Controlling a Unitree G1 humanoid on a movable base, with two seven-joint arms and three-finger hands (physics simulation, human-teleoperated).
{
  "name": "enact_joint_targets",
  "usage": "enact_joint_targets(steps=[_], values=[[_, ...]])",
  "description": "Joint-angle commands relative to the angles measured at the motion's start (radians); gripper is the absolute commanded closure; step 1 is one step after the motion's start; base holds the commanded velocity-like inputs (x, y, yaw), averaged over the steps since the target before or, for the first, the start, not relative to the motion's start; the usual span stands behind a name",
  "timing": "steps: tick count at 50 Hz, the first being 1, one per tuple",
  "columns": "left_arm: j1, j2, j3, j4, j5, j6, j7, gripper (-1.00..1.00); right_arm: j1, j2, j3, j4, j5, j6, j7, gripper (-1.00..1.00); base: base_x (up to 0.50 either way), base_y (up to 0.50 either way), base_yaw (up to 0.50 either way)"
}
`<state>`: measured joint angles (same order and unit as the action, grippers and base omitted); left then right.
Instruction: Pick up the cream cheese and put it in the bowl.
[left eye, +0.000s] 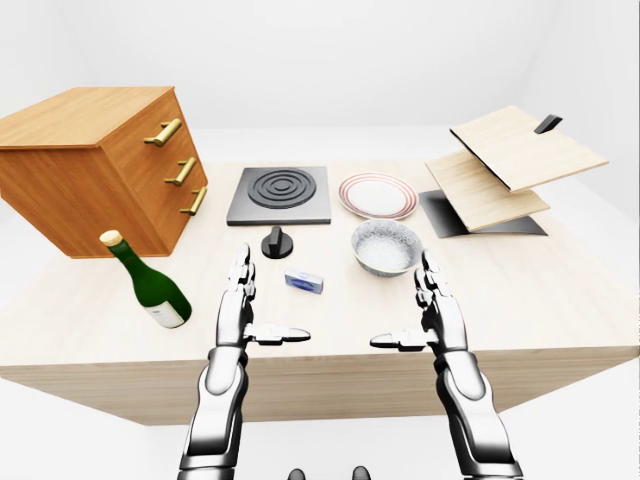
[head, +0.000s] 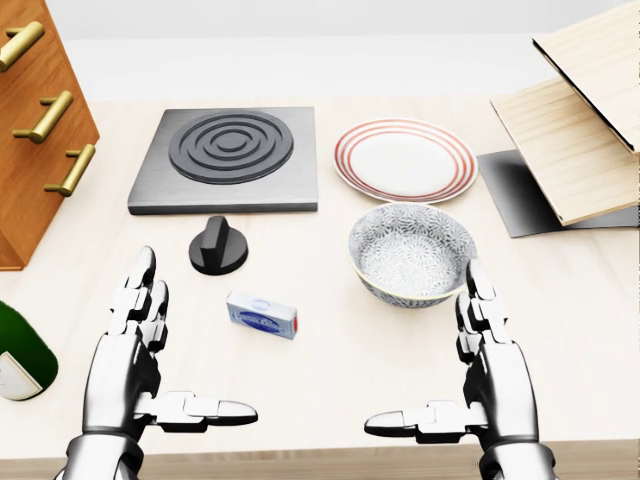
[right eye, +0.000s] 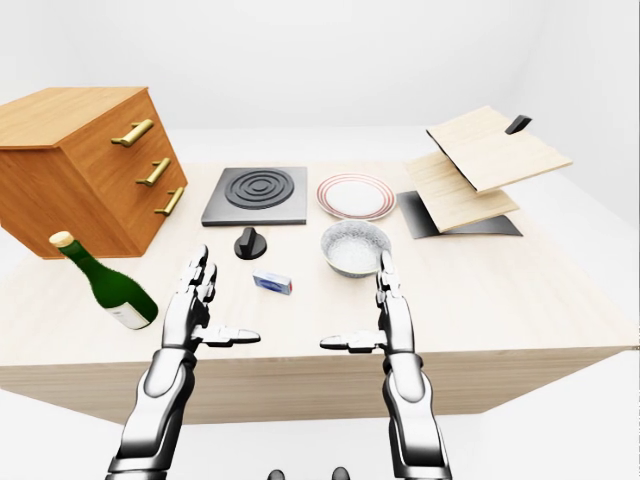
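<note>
The cream cheese (head: 262, 315) is a small white and blue box lying flat on the wooden table (head: 340, 360), in the middle of the head view. The patterned grey bowl (head: 412, 252) stands to its right, empty. My left hand (head: 150, 350) is open, fingers straight and thumb out, to the left of and below the box. My right hand (head: 470, 370) is open the same way, just below the bowl. Neither hand touches anything.
A black stove plate (head: 228, 158) and its black knob (head: 219, 246) lie above the box. A red-rimmed plate (head: 405, 159) sits above the bowl. A wooden drawer cabinet (left eye: 95, 165) and a green wine bottle (left eye: 150, 283) are at left. A wooden rack (left eye: 505, 170) stands at right.
</note>
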<state>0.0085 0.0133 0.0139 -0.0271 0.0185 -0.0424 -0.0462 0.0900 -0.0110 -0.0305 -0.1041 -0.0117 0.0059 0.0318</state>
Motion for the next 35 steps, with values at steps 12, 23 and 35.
enact_joint_targets(steps=[12, 23, 35], values=[[0.012, 0.000, -0.003, -0.014, 0.004, -0.003, -0.007, -1.00, 0.008, 0.001, 0.005, 0.002, -0.009, -0.006, 0.004, -1.00, 0.00, -0.19, 0.00], [0.025, -0.001, -0.005, -0.021, 0.014, -0.005, -0.006, -1.00, -0.006, -0.005, -0.006, 0.013, 0.001, 0.002, 0.014, -1.00, 0.00, -0.24, 0.00], [-0.021, 0.006, 0.001, -0.097, 0.044, 0.122, 0.014, -1.00, -0.037, -0.015, -0.025, -0.099, -0.021, 0.081, 0.009, -1.00, 0.00, -0.08, 0.00]])
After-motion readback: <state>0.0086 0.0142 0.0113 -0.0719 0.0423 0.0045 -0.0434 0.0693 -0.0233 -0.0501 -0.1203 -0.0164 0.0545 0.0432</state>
